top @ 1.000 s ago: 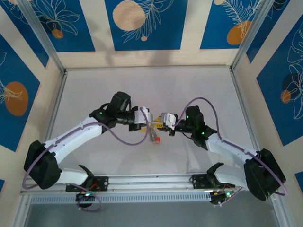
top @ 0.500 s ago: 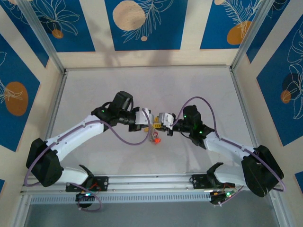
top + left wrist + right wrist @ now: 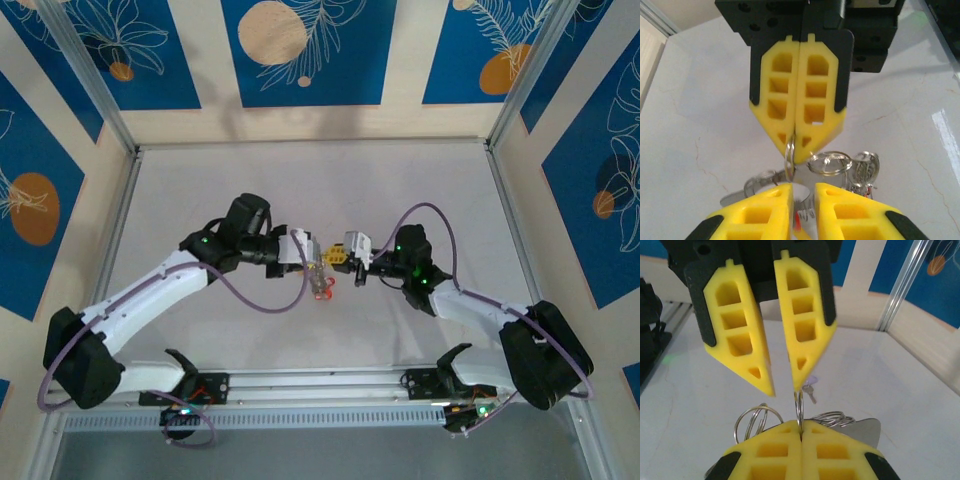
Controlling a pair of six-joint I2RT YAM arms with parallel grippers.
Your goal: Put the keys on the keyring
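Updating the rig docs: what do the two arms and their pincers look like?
The left arm and right arm have white links, bulky black joints and small green lights. A purple cable loops along each. The left pincer and right pincer each have two yellow wedge fingers with cut-out windows, backed by black plates.

Table (image 3: 200,180): flat, pale grey-white, with thin lines in it like little cracks.
Middle of the table: a small bunch of keys (image 3: 320,288) with silver rings and one red bit. It hangs well over the top.
Tiny key (image 3: 810,389): pale purple head, low by the top.
Near edge: a long metal rail (image 3: 320,383) runs from left to right.
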